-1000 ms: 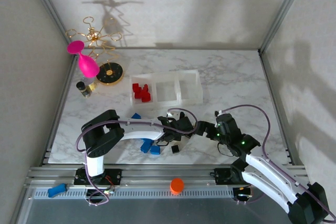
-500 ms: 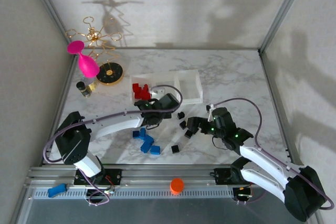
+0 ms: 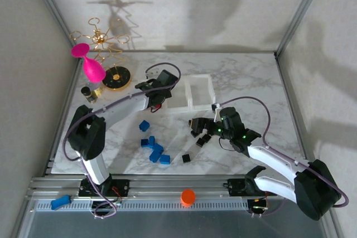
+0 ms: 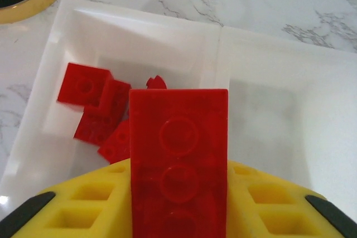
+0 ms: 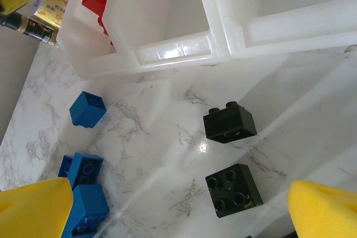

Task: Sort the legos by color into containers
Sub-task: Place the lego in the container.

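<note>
The left gripper [image 4: 178,204] has swung from mid-table up to the leftmost bin [image 4: 139,18]. Its jaws clamp a glossy red oblong brick [image 4: 178,137], long axis running up the frame, above loose red bricks [image 4: 83,85]. The right gripper [image 5: 178,210] gapes wide and empty over black bricks [image 5: 229,122] on white marble [image 3: 245,76] between pale walls.

Three joined bins [image 3: 212,100] and one orange cap [image 3: 188,197].

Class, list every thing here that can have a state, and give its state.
left gripper, jaws shut on red oblong brick
right gripper, jaws open, holding nothing
left bin, holds red bricks
middle bin, empty
right bin, looks empty
blue bricks, loose on table
black bricks, loose on table
</note>
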Robot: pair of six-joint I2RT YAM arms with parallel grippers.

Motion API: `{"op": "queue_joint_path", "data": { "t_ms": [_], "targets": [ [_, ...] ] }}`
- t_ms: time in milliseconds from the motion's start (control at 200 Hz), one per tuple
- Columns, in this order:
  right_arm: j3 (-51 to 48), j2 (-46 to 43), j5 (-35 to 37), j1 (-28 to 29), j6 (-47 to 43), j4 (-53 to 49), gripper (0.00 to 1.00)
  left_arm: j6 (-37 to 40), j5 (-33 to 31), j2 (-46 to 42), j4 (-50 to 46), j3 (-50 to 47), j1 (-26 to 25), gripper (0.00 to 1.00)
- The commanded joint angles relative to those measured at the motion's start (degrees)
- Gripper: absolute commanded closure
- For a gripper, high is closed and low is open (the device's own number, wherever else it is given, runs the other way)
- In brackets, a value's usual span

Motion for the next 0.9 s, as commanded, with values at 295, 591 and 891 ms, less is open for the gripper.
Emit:
{"op": "queue_joint_path", "data": {
  "t_ms": [295,591,891],
  "targets": [
    [1.3,-0.9,1.3,0.5,-1.7,-0.3,0.01,0.2,0.2,6.3,1.0,2.8,5.9,0.55],
    [4.0,-3.5,6.5,0.5,-3.6,-9.5,0.01,0.9,2.2,-2.6,0.7,0.0,5.2,0.4],
    [5.2,-2.9,8.9,0.6,-2.3,-18.3,0.01,-2.0,3.0,-18.9,4.4,-14.6,-3.5,0.33]
  ]
}}
